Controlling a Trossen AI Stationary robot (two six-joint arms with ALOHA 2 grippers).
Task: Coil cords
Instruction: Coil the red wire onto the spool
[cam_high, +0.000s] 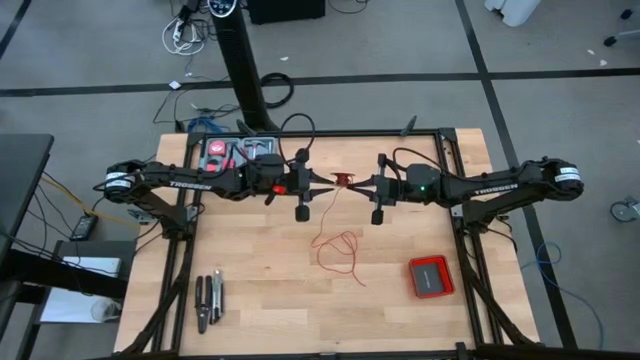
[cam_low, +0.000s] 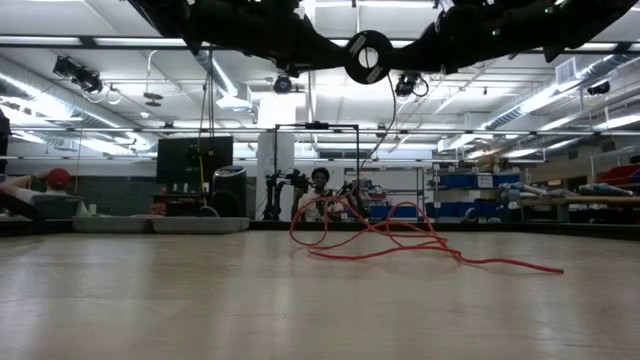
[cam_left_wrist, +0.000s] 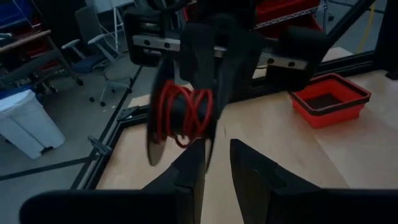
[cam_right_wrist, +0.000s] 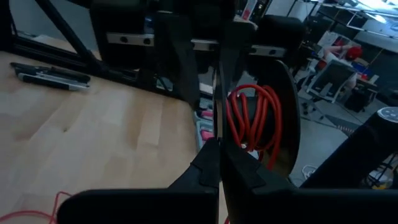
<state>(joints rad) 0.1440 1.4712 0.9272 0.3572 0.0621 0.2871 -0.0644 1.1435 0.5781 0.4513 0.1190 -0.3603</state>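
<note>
The cords are one thin red wire. Part of it is wound as a coil (cam_right_wrist: 252, 118) on a small black spool (cam_high: 343, 180) that hangs high over the table's middle, between both grippers. The rest lies in loose loops (cam_high: 338, 250) on the wood. My right gripper (cam_right_wrist: 217, 155) is shut on the spool. My left gripper (cam_left_wrist: 217, 152) faces it from the left, fingers a little apart. The lower rim of one flange (cam_left_wrist: 209, 146) sits in that gap. My right gripper pinches the rim of one thin flange (cam_right_wrist: 216, 118) of the spool between its two fingers. They come in level from the table's right. The spool is lifted clear of the table, its flat faces toward the near and far edges. Whether my left gripper touches the flange rim, I cannot tell.
A flat red box (cam_high: 431, 276) lies near the right front. Pliers-like hand tools (cam_high: 208, 300) lie at the left front. A tray of tools (cam_high: 240, 152) stands at the far left. Black frame rails (cam_high: 452, 190) run along the table's sides.
</note>
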